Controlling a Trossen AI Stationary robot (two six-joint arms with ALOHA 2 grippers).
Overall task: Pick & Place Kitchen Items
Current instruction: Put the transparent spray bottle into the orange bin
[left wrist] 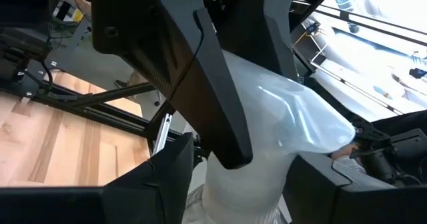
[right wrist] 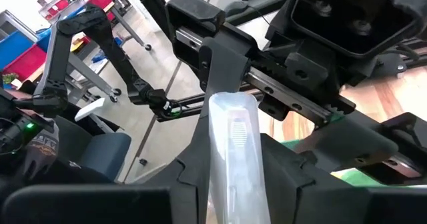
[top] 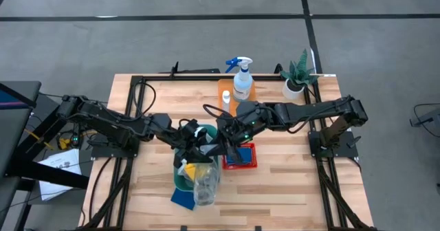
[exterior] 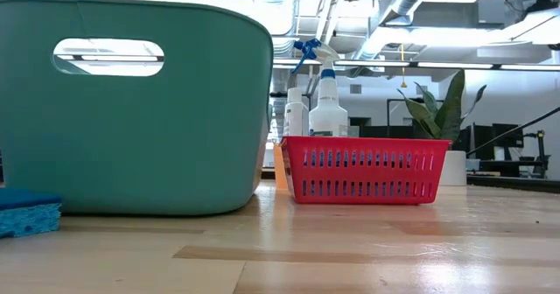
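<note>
Both grippers meet over the green bin (top: 184, 178) near the tabletop's front edge; whether the left gripper (left wrist: 257, 127) has a firm grip cannot be told, while the right gripper (right wrist: 230, 127) clamps a clear plastic container (top: 206, 183); its contents cannot be made out.

Bright, even light; wrist views clear

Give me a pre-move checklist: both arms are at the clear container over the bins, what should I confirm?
1. Right gripper holds the clear container: ok, the container's top sits between its fingers.
2. Left gripper has a firm grip on the container: cannot tell.
3. Container is over the green bin: ok, it is above the rim in the high view.
4. Red basket stands beside the bin and apart from it: ok.
5. Spray bottle is upright and out of the way: ok.
</note>
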